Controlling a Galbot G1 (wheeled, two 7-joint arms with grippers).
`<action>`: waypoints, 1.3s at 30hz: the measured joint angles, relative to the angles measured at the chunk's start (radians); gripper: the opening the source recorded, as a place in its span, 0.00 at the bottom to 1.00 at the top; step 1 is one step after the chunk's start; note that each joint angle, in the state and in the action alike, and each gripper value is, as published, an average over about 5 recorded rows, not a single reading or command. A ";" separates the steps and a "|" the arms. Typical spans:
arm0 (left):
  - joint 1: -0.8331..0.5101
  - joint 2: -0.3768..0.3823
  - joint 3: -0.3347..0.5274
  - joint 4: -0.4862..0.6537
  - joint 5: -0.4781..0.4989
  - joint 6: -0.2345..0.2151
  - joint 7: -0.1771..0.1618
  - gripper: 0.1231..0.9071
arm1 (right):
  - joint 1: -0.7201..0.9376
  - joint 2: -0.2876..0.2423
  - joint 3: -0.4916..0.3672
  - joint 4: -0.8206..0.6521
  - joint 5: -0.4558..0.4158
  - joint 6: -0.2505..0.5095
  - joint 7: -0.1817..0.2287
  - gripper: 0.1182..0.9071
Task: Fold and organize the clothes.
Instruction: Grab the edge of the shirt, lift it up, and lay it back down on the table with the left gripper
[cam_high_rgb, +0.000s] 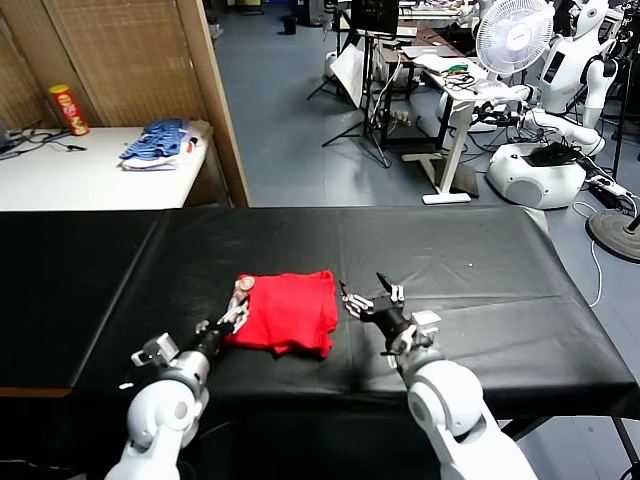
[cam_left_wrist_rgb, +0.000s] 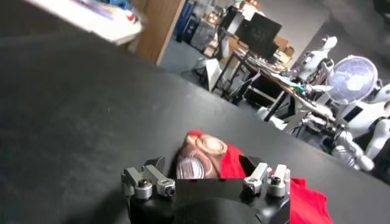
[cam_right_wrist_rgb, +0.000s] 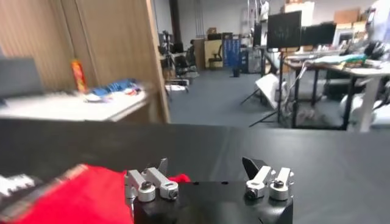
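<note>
T-shirt (cam_high_rgb: 287, 311), one (red, folded), between two end effectors

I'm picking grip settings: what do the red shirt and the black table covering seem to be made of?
The red T-shirt looks like soft matte knit, probably cotton: it lies in limp folds with rounded edges. The black table cover looks like a smooth sheet, perhaps vinyl or coated cloth: it shows a faint sheen and shallow wrinkles.

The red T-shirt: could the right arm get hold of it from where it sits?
Probably yes. The right gripper is open just beside the red T-shirt, with only bare black table between them.
</note>
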 joint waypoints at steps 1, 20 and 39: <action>0.000 -0.002 0.000 0.003 -0.009 0.000 -0.001 0.72 | -0.005 -0.001 0.003 0.010 0.004 0.000 0.001 0.86; 0.006 0.045 0.012 -0.052 0.534 0.014 0.032 0.02 | -0.104 0.035 0.102 0.081 -0.222 -0.139 0.087 0.86; 0.077 0.335 -0.040 -0.228 1.163 -0.033 0.087 0.02 | -0.124 0.049 0.132 0.084 -0.239 -0.148 0.086 0.86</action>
